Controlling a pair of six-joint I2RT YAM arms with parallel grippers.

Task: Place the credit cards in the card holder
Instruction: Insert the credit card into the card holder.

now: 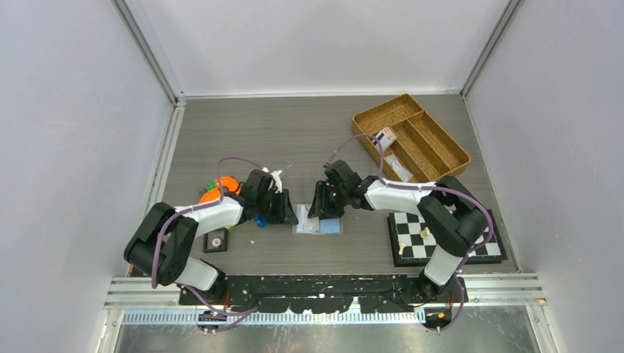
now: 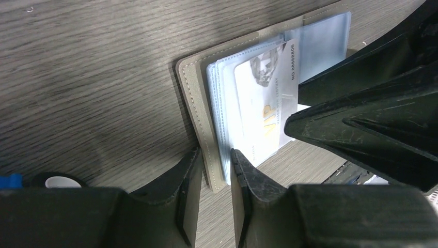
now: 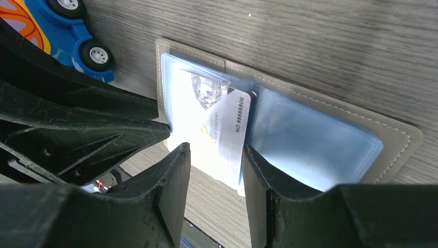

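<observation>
The card holder (image 1: 330, 226) lies open and flat on the table between my two grippers, grey cover (image 2: 192, 98) outside, light blue sleeves (image 3: 310, 139) inside. A whitish credit card (image 2: 261, 103) printed "NO 88888806" lies partly in a sleeve of the left half, its near edge sticking out (image 3: 219, 129). My left gripper (image 2: 214, 173) is mostly shut and straddles the holder's cover edge, one finger on the table and one on the sleeves. My right gripper (image 3: 217, 168) is open with the card's protruding edge between its fingers. No other cards show.
A blue toy car (image 3: 77, 31) and orange toy (image 1: 221, 190) sit beside the left gripper. A black square tile with a dial (image 1: 215, 240) lies front left. A wicker tray (image 1: 441, 158) stands back right, a chessboard (image 1: 445, 235) front right.
</observation>
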